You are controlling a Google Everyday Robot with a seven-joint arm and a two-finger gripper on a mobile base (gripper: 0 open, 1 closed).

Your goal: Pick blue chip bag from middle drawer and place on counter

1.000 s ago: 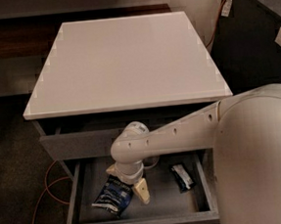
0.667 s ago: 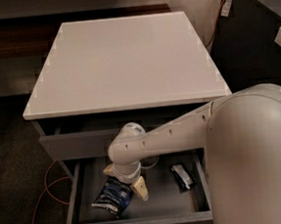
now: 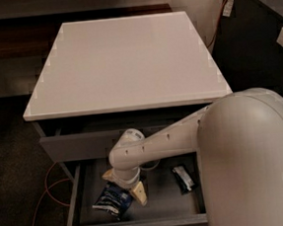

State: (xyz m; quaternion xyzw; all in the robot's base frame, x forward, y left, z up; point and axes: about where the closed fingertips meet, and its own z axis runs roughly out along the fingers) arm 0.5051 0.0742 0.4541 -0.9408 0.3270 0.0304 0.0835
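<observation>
The middle drawer (image 3: 74, 200) is pulled open below the white counter (image 3: 122, 62). The blue chip bag (image 3: 111, 203) lies crumpled on the drawer floor at the left front. My gripper (image 3: 124, 185) reaches down into the drawer right above the bag's upper right end. Its tan fingertips (image 3: 139, 194) stand apart, one on each side of the bag's top edge, so it is open. The bag still rests on the drawer floor.
A small slim black packet (image 3: 183, 178) lies in the drawer to the right of the gripper. The upper drawer front (image 3: 77, 146) is slightly ajar above. An orange cable (image 3: 44, 195) runs on the dark floor at left. A dark cabinet (image 3: 261, 40) stands at right.
The gripper has shifted a little left and down toward the bag. The bag has not moved.
</observation>
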